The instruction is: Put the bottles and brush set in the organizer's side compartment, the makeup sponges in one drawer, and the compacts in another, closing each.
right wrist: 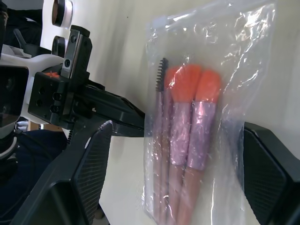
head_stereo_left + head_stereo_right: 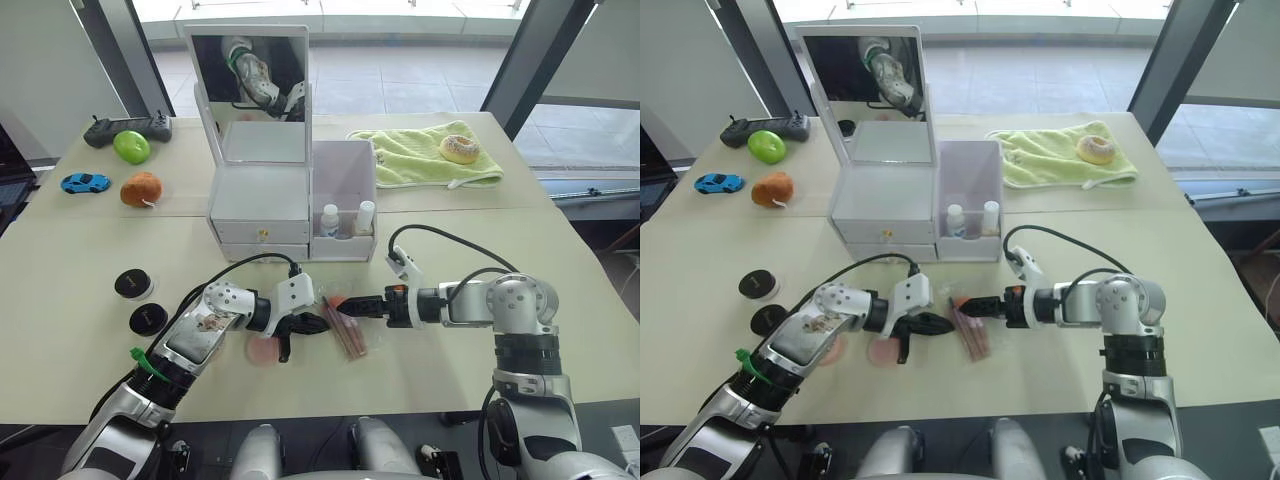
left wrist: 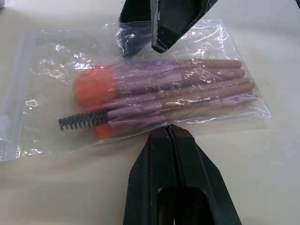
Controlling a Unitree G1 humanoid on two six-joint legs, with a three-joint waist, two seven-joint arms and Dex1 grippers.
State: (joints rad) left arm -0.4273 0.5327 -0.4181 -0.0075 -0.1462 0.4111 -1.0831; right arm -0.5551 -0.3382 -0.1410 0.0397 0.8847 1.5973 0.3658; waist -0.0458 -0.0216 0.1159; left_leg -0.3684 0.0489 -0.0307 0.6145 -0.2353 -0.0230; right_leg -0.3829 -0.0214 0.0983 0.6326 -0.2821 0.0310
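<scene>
Now | both arms low, inward | right gripper (image 2: pixel 352 306) jaws straddle brush set (image 2: pixel 349 330)

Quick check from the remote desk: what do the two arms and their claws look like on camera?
Both arms are silver-grey metal with black joint bands. A white bracket sits at each wrist, with a black cable looping over it. The left claw and the right claw each have two black wedge-shaped fingers. The left forearm shows a scuffed, brownish patch and a green tie near the elbow. The right wrist carries a small red mark.
</scene>
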